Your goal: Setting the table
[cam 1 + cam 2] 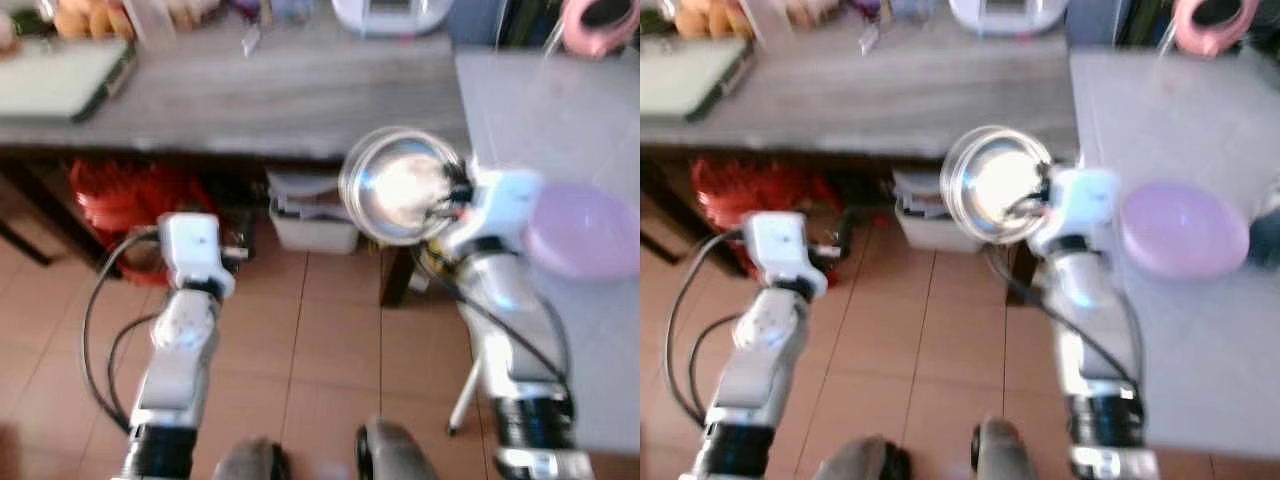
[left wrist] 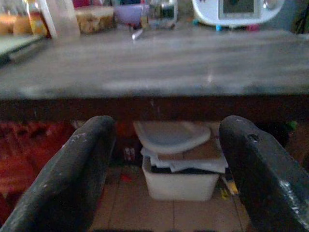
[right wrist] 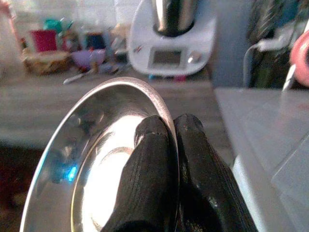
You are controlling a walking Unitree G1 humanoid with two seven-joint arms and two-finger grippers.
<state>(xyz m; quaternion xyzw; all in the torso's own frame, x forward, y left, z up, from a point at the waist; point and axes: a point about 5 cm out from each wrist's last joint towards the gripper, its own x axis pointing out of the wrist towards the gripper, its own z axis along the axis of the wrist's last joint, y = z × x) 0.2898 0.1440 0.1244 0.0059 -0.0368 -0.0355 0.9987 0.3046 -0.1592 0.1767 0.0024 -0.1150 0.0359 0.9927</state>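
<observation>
I have the shiny round steel bowl [image 1: 400, 185] pinched by its rim in my right gripper [image 3: 171, 140], jaws clenched either side of the thin edge, held off the corner of the grey table [image 1: 560, 120], just beside the lilac plastic plate [image 1: 585, 230]. I judge it light, rigid and slippery, so the rim pinch could pivot. My left gripper [image 2: 166, 179] hangs released, empty.

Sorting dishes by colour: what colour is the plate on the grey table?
Lilac plate, clearest in the right eye view.
</observation>
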